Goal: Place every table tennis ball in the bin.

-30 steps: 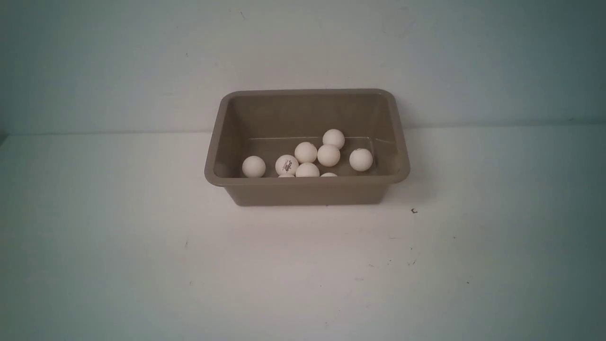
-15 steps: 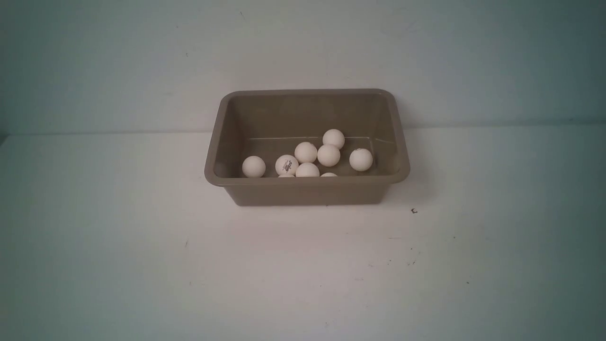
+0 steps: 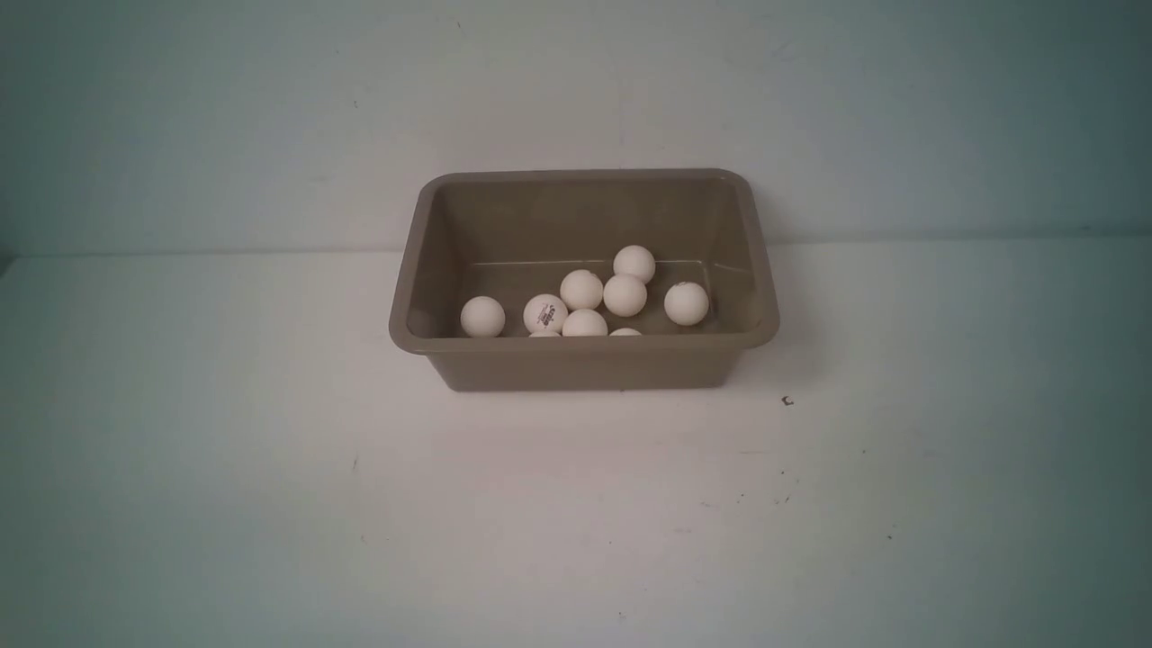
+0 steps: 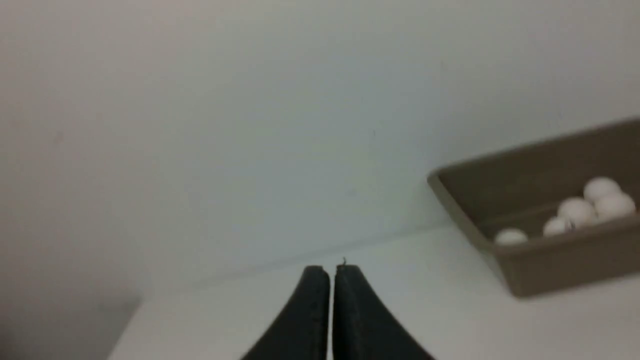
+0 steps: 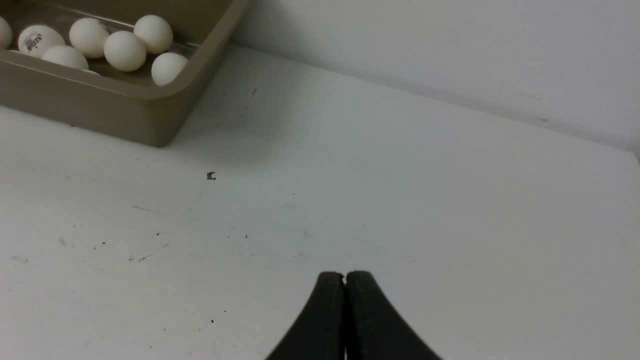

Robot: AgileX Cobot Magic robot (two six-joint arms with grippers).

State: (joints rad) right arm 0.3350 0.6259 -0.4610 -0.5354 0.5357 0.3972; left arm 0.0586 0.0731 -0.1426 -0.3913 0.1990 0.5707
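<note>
All visible table tennis balls (image 3: 625, 295) sit inside the bin (image 3: 583, 343), table's 12 o'clock; left gripper (image 4: 331, 272), right gripper (image 5: 345, 278) closed, empty. Task looks finished; nothing left to fetch.

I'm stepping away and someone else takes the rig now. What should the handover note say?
Left end effector: shut, empty, off to the side of the bin.
Right end effector: shut, empty, above bare table.
Table tennis balls: every one visible lies inside the bin, clustered toward its near wall; some are partly hidden behind the rim.
Done: no ball shows on the table in any view.
Left: apparently nothing; check the hidden corners.
</note>
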